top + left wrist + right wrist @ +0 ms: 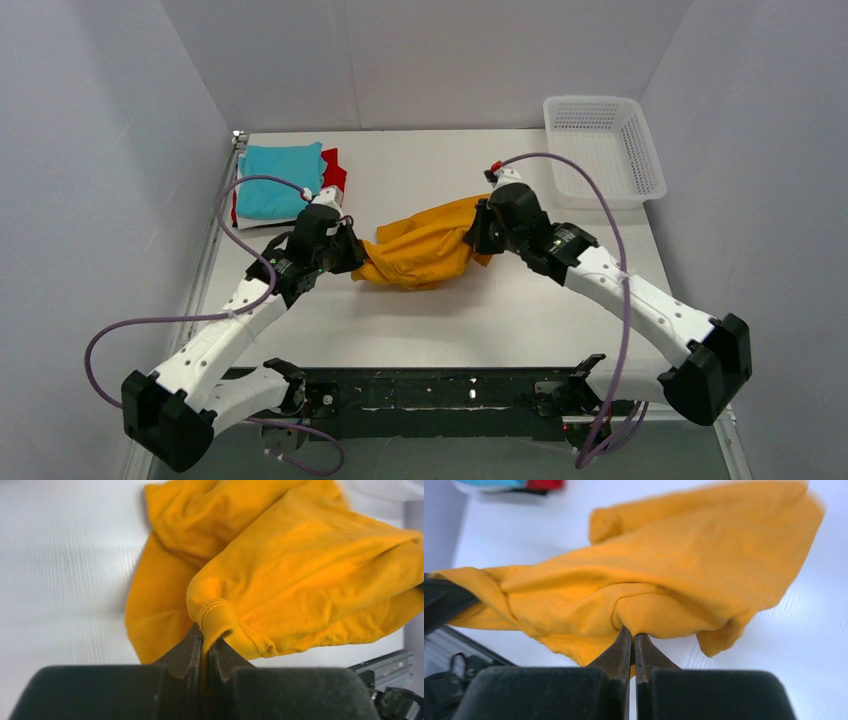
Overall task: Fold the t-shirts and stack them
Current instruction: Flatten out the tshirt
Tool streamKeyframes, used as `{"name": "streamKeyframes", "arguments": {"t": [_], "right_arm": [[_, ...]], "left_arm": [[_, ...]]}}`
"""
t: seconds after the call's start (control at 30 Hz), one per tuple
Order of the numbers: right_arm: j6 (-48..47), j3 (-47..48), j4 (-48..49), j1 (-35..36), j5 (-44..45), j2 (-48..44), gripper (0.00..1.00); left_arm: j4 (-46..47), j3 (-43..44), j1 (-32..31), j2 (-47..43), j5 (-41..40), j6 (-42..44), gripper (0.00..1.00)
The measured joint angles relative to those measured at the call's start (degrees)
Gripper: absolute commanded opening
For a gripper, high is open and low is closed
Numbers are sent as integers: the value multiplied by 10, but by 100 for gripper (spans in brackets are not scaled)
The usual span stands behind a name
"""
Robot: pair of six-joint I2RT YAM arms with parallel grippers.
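The mustard-orange t-shirt (430,245) hangs bunched between my two grippers above the middle of the table. My left gripper (352,258) is shut on its ribbed collar edge (215,617) at the shirt's left end. My right gripper (478,228) is shut on a fold of the shirt (649,615) at its right end. The shirt also takes up the middle and right of the left wrist view (300,565). A folded turquoise t-shirt (280,180) lies on top of a red one (335,172) at the back left, with white and black edges showing under them (250,222).
A white plastic mesh basket (602,150) stands at the back right corner. Grey walls close the table in on three sides. A black rail (430,385) runs along the near edge between the arm bases.
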Motion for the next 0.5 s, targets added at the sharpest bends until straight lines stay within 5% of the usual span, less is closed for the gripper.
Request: {"name": "streamKeyframes", "arguments": {"t": [0.23, 0.5], "right_arm": [[-63, 184, -88, 0, -23, -84, 1], [-131, 366, -170, 0, -72, -91, 1]], "left_arm": [[-72, 122, -7, -84, 30, 56, 0], [-127, 311, -9, -78, 119, 119, 0]]}}
